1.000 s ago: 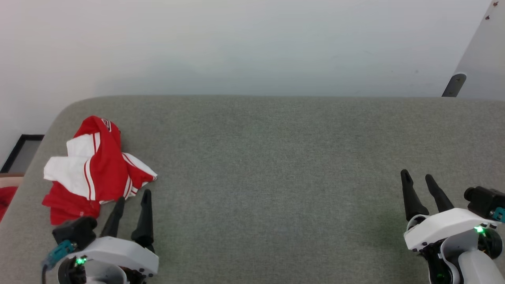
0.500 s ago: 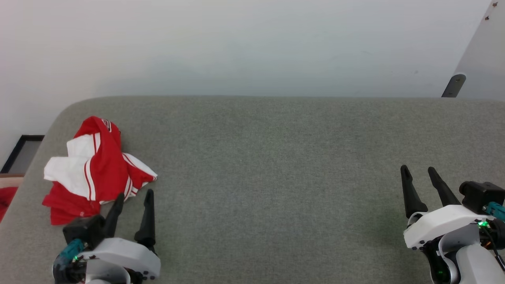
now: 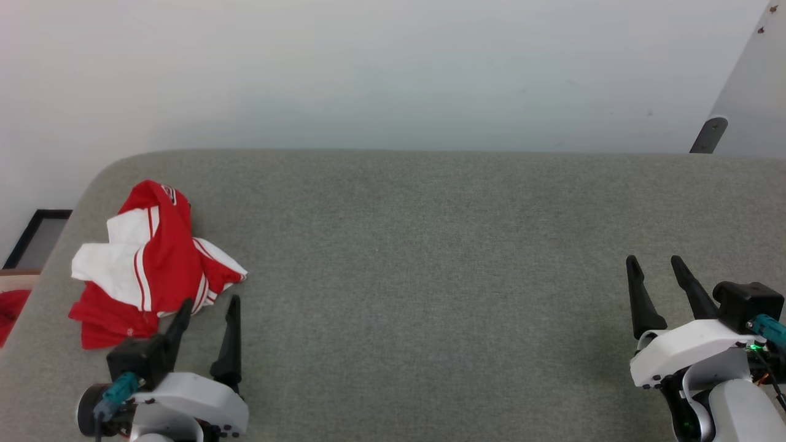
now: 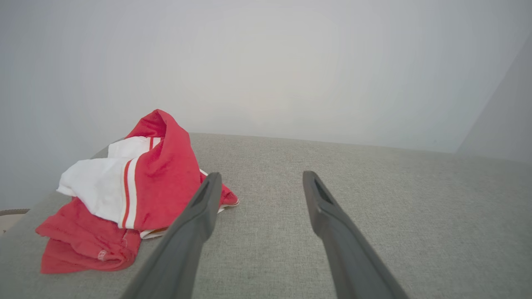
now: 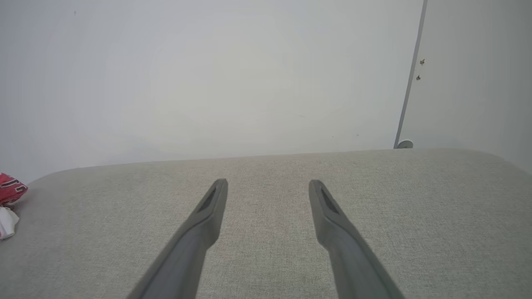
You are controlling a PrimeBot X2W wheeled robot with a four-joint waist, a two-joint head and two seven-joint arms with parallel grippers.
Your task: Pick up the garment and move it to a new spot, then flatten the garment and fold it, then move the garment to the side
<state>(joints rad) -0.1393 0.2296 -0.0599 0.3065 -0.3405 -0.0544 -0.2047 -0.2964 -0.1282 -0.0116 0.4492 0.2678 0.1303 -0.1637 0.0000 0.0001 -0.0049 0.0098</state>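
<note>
The garment, a red jersey with white sleeves and striped trim, lies crumpled in a heap at the left end of the grey cushioned surface. In the left wrist view the garment sits just left of my fingers. My left gripper stands open well above the surface, short of the heap, with nothing between its fingers. My right gripper is open and empty far off at the right side. A small edge of the garment shows at the far left of the right wrist view, well away from the right gripper.
A pale wall rises behind the surface. Off the surface's left edge lie a dark-framed panel and a bit of red cloth low down. A grey bracket stands at the back right.
My left gripper has tilted a little; the right gripper shifted slightly up. The garment lies as before.
</note>
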